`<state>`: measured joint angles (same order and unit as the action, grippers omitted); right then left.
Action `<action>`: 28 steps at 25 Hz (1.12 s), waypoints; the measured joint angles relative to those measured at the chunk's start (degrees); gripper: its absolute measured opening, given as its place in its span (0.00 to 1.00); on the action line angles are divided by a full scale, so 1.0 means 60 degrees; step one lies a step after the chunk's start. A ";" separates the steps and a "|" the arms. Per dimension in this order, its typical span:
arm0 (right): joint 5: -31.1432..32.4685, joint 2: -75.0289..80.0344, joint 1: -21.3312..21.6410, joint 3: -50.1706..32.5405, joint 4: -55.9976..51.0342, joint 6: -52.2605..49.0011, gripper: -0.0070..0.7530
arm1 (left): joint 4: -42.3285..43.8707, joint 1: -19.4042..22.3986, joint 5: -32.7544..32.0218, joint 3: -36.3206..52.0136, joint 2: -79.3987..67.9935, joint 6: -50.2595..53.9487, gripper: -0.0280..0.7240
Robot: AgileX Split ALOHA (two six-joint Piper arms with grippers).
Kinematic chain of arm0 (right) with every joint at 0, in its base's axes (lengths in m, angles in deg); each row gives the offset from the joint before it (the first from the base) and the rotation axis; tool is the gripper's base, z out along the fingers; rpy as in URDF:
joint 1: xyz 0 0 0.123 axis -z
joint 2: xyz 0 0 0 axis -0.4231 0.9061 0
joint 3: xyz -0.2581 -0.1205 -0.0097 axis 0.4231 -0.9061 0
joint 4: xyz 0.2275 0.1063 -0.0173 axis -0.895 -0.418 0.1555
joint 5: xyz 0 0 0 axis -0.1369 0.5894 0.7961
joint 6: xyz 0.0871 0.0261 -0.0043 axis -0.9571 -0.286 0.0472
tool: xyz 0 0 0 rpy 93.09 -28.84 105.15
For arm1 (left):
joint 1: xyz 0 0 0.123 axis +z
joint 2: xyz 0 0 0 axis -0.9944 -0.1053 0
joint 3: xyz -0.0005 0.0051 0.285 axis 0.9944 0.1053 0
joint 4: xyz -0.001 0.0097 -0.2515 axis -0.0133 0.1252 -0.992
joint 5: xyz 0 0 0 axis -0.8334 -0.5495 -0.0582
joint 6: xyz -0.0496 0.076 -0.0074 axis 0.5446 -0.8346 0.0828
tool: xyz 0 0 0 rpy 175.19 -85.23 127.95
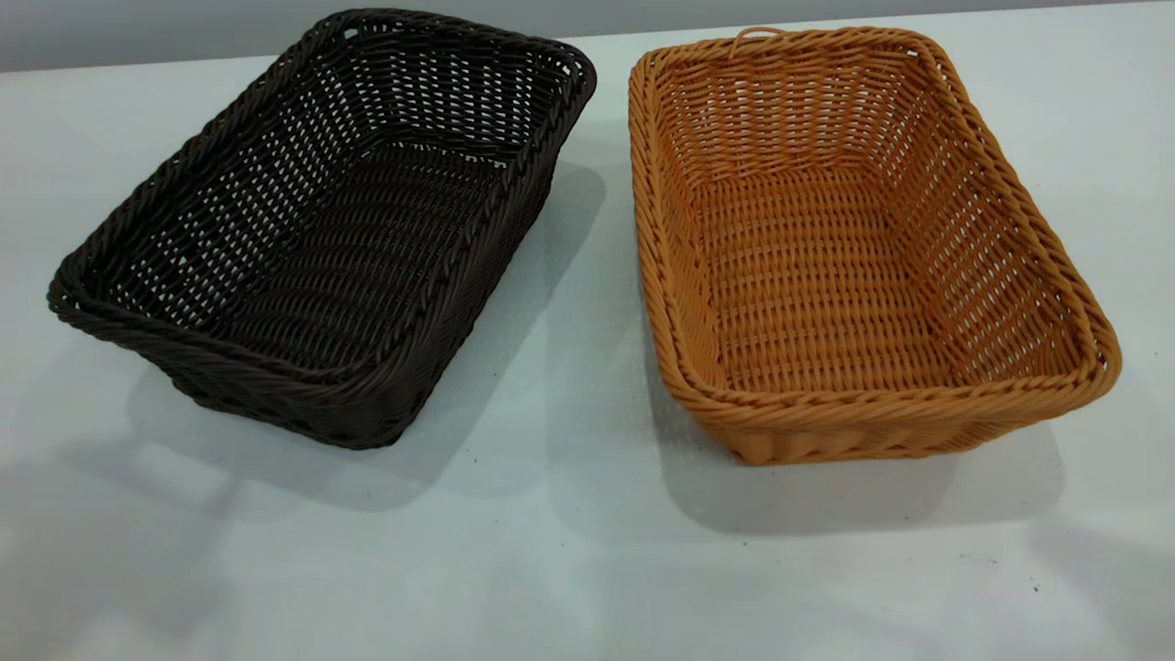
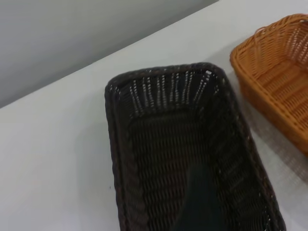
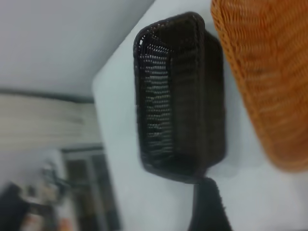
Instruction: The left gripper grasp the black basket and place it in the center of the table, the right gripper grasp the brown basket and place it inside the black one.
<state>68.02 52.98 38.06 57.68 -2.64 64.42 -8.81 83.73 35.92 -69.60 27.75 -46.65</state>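
Both baskets sit side by side on the table (image 1: 569,551), apart; the black basket (image 1: 321,229) on the left, skewed, the brown basket (image 1: 854,257) on the right; neither is centred or nested yet; only a dark finger of the left gripper (image 2: 199,202) shows over the black one, a sliver of the right gripper (image 3: 208,207) elsewhere, so whether either is open I cannot tell; I'd worry a rim pinch slips on the braid, or the skew jams the nesting
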 joint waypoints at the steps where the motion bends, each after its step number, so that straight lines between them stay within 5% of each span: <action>1: -0.0071 0.0182 0.0000 0.0000 -0.0086 -0.0332 0.58 | -0.0010 0.0000 0.0091 0.0003 -0.0026 0.0000 0.67; 14: -0.1617 0.1670 -0.0487 -0.1537 -0.1369 -0.3496 0.58 | -0.0140 0.0000 0.0998 0.0022 -0.1136 0.0000 0.67; 28: -0.4868 0.4701 -0.4799 -0.1511 -0.3196 -0.4353 0.58 | -0.0140 0.0000 0.1091 0.0022 -0.1521 0.0000 0.67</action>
<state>38.81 81.19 9.27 48.61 -21.82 38.30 -9.65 83.73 42.47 -69.47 18.62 -46.65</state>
